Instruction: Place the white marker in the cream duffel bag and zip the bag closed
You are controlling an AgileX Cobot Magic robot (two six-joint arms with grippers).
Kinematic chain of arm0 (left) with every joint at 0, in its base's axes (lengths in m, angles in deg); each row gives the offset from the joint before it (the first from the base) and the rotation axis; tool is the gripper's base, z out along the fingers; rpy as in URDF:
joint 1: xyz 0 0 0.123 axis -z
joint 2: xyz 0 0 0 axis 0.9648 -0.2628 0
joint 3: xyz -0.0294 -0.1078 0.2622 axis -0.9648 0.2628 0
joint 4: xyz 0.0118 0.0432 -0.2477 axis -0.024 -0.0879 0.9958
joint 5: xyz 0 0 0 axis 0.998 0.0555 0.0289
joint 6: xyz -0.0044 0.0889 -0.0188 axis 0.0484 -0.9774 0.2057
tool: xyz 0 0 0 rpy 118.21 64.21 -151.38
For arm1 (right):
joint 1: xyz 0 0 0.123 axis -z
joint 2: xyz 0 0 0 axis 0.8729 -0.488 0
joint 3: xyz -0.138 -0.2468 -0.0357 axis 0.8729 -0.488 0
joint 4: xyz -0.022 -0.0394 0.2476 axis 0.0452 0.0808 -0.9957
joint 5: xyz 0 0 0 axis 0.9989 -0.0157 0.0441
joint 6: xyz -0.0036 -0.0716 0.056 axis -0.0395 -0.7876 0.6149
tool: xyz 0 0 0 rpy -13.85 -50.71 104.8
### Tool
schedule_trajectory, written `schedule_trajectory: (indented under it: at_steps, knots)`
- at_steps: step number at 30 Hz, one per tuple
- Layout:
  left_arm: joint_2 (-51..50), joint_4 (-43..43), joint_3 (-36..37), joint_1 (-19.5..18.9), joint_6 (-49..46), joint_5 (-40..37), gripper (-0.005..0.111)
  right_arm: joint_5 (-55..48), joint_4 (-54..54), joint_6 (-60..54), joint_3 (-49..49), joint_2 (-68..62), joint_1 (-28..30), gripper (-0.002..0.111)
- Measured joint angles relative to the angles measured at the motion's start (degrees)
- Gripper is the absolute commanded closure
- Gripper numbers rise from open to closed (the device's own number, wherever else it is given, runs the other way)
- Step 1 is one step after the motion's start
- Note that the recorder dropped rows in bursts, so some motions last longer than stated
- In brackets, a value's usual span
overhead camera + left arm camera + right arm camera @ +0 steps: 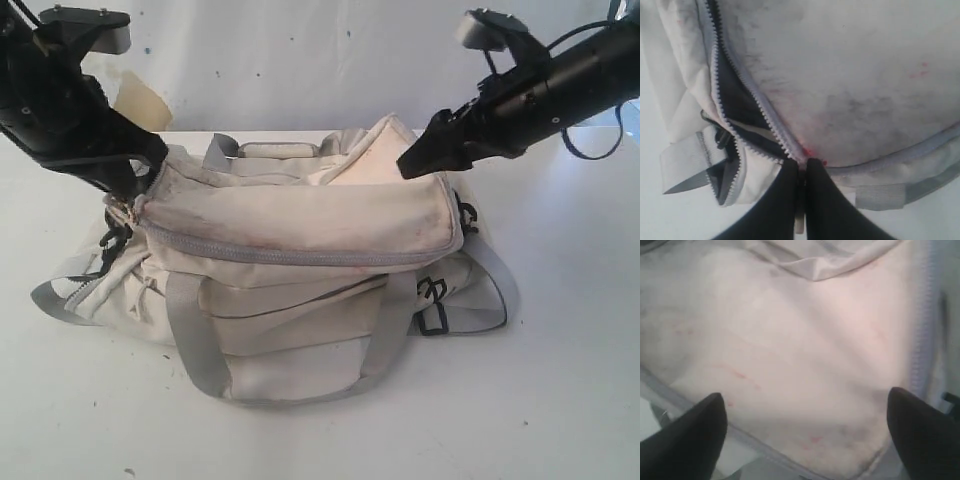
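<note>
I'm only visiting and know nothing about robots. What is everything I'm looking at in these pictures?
cream duffel bag: one, smudged cream-white, in the middle of the table.
zipper: one, grey, along the bag's top edge, open near the left end.
straps: several, grey, round the bag's front and ends.
buckles: at least two, black, at the bag's ends.
table: one, white, under the bag.
beige object: one, behind the left arm, too hidden to identify.
left hand: one, black, shut on the zipper pull.
right hand: one, black, open, over the bag's right top.
</note>
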Motion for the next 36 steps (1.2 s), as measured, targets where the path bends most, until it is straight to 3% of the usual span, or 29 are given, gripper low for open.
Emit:
schedule_trajectory:
  at_steps: [9,16,29,32,34,36]
  knots:
    - [0.00,7.75,0.00,-0.79,1.71,0.36,0.107,-2.45,-4.07,-14.75,0.00,0.00,-14.70,0.030]
    - [0.00,18.66,0.00,-6.95,-1.36,-2.26,0.107,5.20,-5.16,-15.41,0.00,0.00,-19.79,0.043]
    - [0.00,28.92,0.00,-13.83,-5.13,-6.22,0.107,15.45,-5.41,-17.74,0.00,-2.39,-30.23,0.046]
    - [0.00,31.23,0.00,-15.24,-5.18,-6.45,0.107,19.16,-5.41,-17.74,0.00,-3.91,-32.34,0.059]
    - [0.00,31.89,0.00,-15.56,-5.18,-6.74,0.107,22.50,-5.41,-17.74,0.00,-4.78,-33.61,0.074]
    - [0.00,32.03,0.00,-15.67,-5.18,-7.19,0.107,23.46,-5.41,-17.74,0.00,-5.16,-33.97,0.095]
